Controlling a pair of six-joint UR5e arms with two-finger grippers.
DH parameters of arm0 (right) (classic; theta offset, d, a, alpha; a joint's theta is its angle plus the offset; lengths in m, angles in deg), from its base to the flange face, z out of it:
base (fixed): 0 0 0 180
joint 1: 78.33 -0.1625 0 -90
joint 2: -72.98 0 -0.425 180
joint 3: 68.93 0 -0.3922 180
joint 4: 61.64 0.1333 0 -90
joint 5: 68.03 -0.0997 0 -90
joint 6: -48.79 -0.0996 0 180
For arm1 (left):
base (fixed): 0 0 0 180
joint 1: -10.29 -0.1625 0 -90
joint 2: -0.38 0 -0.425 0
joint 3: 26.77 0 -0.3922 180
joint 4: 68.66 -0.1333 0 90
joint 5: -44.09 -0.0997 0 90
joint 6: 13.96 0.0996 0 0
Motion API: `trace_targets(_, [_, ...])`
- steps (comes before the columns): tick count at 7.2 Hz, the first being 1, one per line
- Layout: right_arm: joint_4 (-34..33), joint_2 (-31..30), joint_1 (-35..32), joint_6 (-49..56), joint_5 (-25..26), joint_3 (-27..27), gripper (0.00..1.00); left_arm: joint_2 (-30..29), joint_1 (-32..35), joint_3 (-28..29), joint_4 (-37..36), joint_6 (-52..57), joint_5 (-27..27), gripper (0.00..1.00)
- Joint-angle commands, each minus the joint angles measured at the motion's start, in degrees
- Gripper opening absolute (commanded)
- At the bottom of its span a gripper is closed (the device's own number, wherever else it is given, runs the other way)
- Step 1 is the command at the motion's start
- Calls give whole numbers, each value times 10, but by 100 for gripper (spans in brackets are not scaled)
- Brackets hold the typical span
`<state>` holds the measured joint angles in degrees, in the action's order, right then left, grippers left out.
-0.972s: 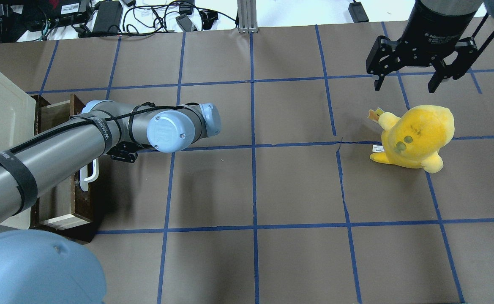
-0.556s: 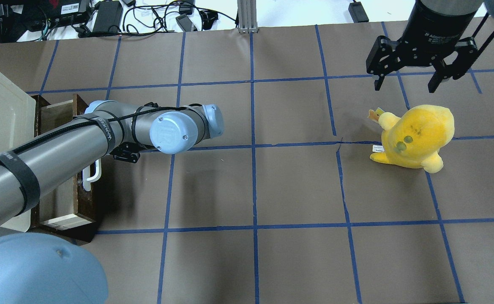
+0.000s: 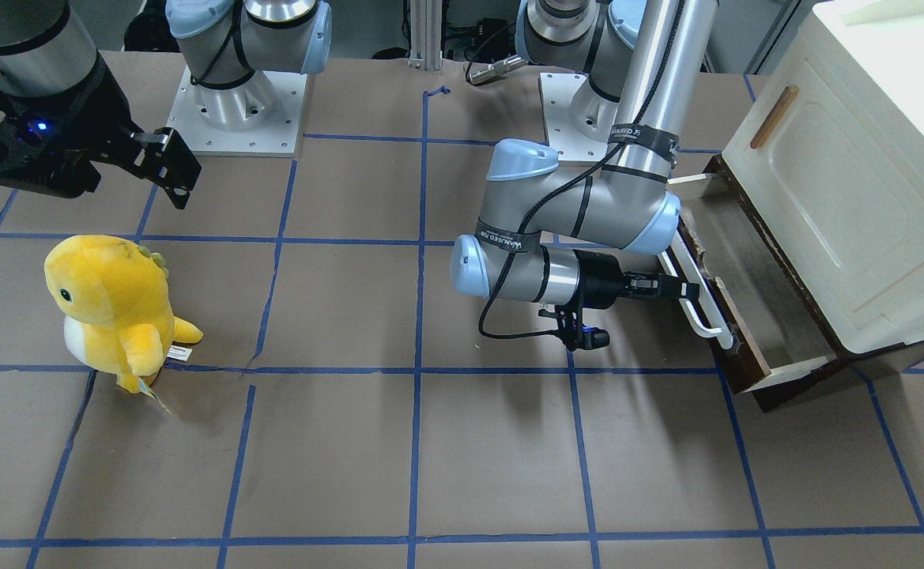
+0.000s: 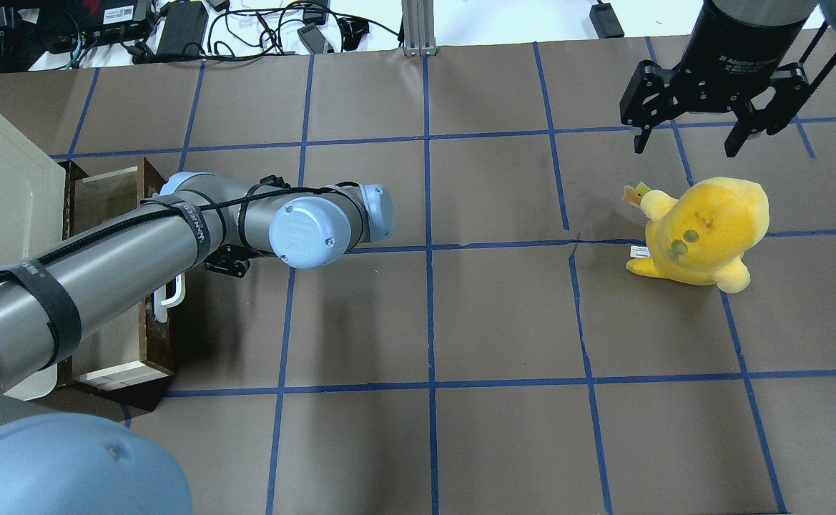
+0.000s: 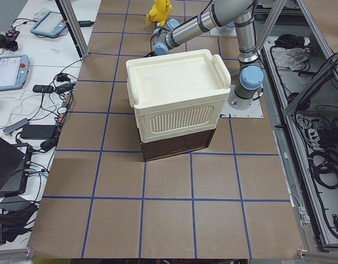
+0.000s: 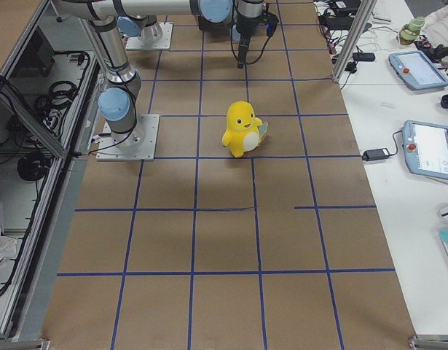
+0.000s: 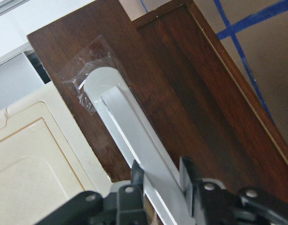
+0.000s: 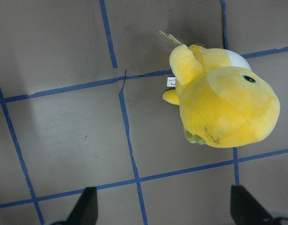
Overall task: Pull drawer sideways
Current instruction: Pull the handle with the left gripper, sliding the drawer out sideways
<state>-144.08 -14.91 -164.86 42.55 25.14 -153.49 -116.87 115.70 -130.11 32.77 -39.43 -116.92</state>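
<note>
The drawer [image 3: 752, 278] stands pulled out from under the cream cabinet, with its dark brown front [image 4: 160, 342], white bar handle [image 3: 705, 314] and greyish floor showing. My left gripper [image 3: 687, 291] is shut on the handle. In the left wrist view the two black fingers [image 7: 136, 176] clamp the white bar [image 7: 129, 126] against the brown front [image 7: 181, 103]. In the overhead view my left arm hides this gripper. My right gripper [image 4: 686, 143] hangs open and empty above the table, near the yellow plush; it also shows in the right wrist view [image 8: 165, 211].
The cream cabinet [image 3: 849, 182] with a small tan handle [image 3: 774, 117] sits over the drawer. A yellow plush toy [image 4: 704, 229] stands on the brown, blue-taped table [image 4: 425, 322] on my right side. Cables and devices [image 4: 174, 25] lie beyond the far edge.
My left arm has moved to the right in the overhead view, and the drawer has slid further out of the cabinet with it. The right arm and the plush have not moved.
</note>
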Motion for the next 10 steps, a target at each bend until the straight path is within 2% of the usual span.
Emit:
trace_targets(1, [0, 0, 0, 0, 0, 0, 100, 0, 1, 2, 0, 1, -3, 35])
trace_targets(2, [0, 0, 0, 0, 0, 0, 100, 1, 1, 3, -1, 0, 0, 78])
trace_targets(3, [0, 0, 0, 0, 0, 0, 100, 3, 1, 5, -8, -5, 3, 100])
trace_targets(5, [0, 0, 0, 0, 0, 0, 100, 7, 6, 19, -14, -2, 21, 100])
trace_targets(7, [0, 0, 0, 0, 0, 0, 100, 23, 36, 58, -15, -4, 90, 100])
trace_targets(9, [1, 0, 0, 0, 0, 0, 100, 63, 45, 129, -15, 24, 260, 100])
trace_targets(10, [0, 0, 0, 0, 0, 0, 100, 96, 44, 164, -20, 37, 385, 100])
